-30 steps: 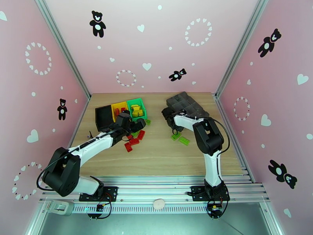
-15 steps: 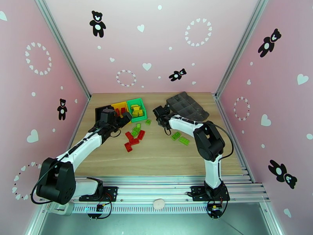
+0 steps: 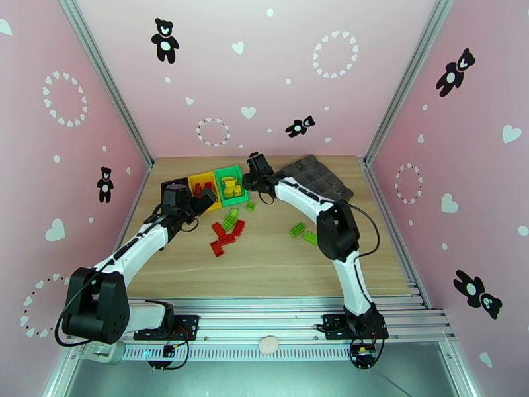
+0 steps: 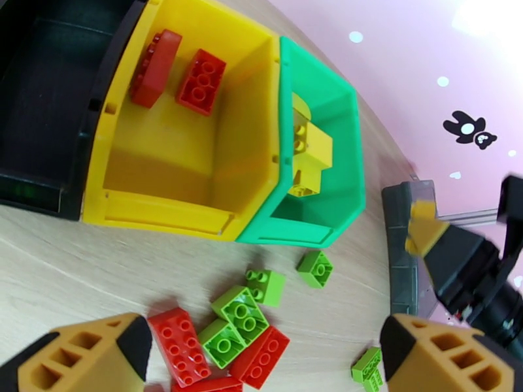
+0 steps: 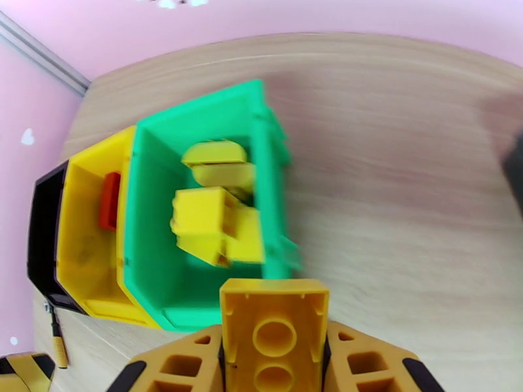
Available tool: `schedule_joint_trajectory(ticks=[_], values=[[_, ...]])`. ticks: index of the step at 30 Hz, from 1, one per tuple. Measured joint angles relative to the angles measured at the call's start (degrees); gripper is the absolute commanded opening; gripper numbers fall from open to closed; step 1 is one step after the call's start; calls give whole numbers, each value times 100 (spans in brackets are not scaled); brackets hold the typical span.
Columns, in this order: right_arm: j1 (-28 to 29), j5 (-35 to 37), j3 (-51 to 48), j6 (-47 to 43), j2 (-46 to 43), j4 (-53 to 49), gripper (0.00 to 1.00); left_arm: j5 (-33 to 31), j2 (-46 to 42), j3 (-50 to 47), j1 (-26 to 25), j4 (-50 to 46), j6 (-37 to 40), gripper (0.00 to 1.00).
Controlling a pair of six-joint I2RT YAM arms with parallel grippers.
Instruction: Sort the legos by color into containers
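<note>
Sorting, part done: green bin [image 5: 140,210] holds several yellow legos [image 5: 216,223]; yellow bin [image 4: 176,158] holds two red legos [image 4: 201,73]; right gripper [image 5: 274,357] pinches a yellow brick [image 5: 274,308] by the green bin's rim; left gripper [image 4: 261,354], jaws spread, hangs over loose red and green legos [image 3: 227,231] left on the table [image 3: 264,266]

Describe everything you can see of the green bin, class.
The green bin is a small open-top rectangular box of glossy green plastic with sloping walls and a lipped rim. It stands upright on the wooden table, at the right end of the row in the top view, its side pressed against the yellow bin. Several yellow bricks lie piled inside. The right hand holds another yellow brick close to its rim.
</note>
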Motion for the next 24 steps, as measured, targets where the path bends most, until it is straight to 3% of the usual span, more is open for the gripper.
schedule_joint_trajectory(ticks=[11, 13, 18, 21, 24], values=[[2, -398, 1958, -127, 1296, -481, 29, 0, -24, -306, 68, -2, -2, 98], [2, -444, 2203, -120, 1443, -516, 38, -2, -26, -306, 68, 0, -2, 98], [2, -529, 2616, -125, 1685, -535, 74, -2, -101, -328, 70, -20, 2, 98], [2, -557, 2632, -111, 1685, -555, 84, -2, -146, -350, 68, -83, 24, 98], [2, -568, 2634, -118, 1685, -566, 85, -20, -186, -369, 52, -153, 59, 98]])
